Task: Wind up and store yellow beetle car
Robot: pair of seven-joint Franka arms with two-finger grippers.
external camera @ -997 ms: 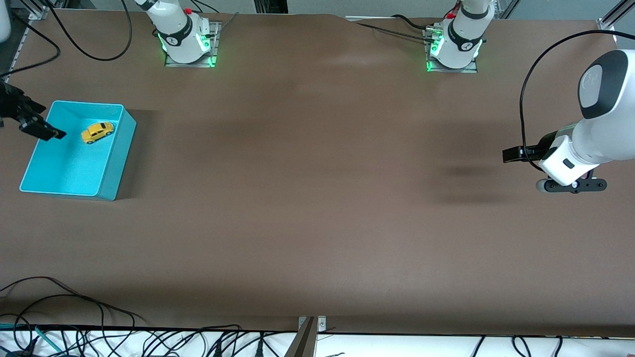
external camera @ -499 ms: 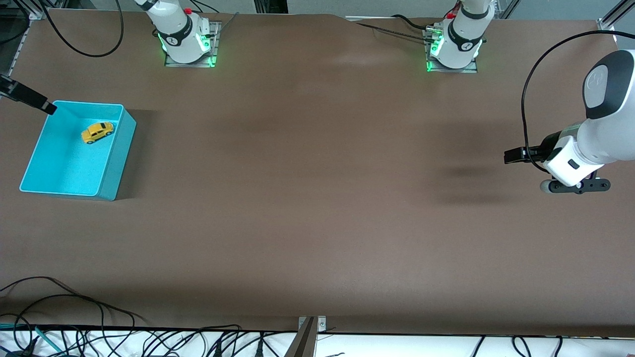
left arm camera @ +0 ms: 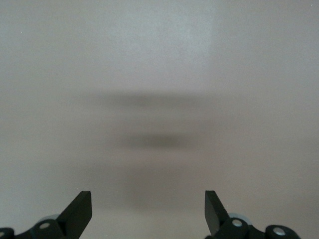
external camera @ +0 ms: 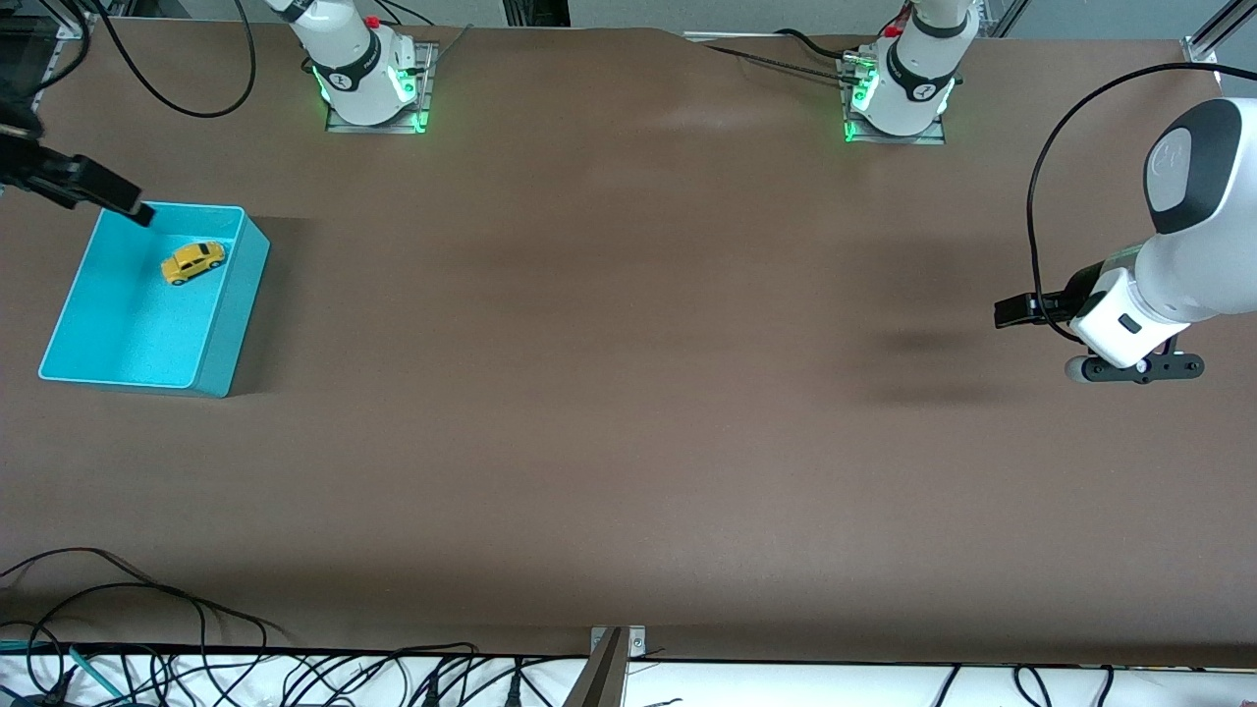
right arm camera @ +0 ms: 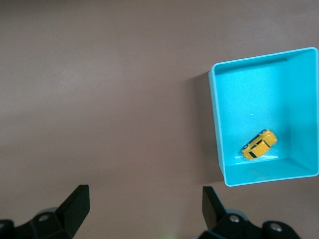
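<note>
The yellow beetle car [external camera: 192, 261] lies inside the teal bin [external camera: 228, 324] at the right arm's end of the table, close to the bin's wall nearest the robots' bases. It also shows in the right wrist view [right arm camera: 259, 145], inside the bin [right arm camera: 215, 119]. My right gripper [external camera: 139, 210] is open and empty, up in the air over the bin's corner and the table beside it; its jaws [right arm camera: 144, 205] stand wide apart. My left gripper [external camera: 1013, 309] is open and empty over bare table at the left arm's end, with only table under it [left arm camera: 148, 206].
The two arm bases [external camera: 368, 79] [external camera: 899, 93] with green lights stand along the table's edge farthest from the front camera. Loose cables [external camera: 147, 609] lie at the table's near edge. A black cable [external camera: 1041, 177] loops from the left arm.
My right gripper has moved off the bin's side toward the robots' bases, to the bin's corner. The left arm has barely shifted. The car stays put in the bin.
</note>
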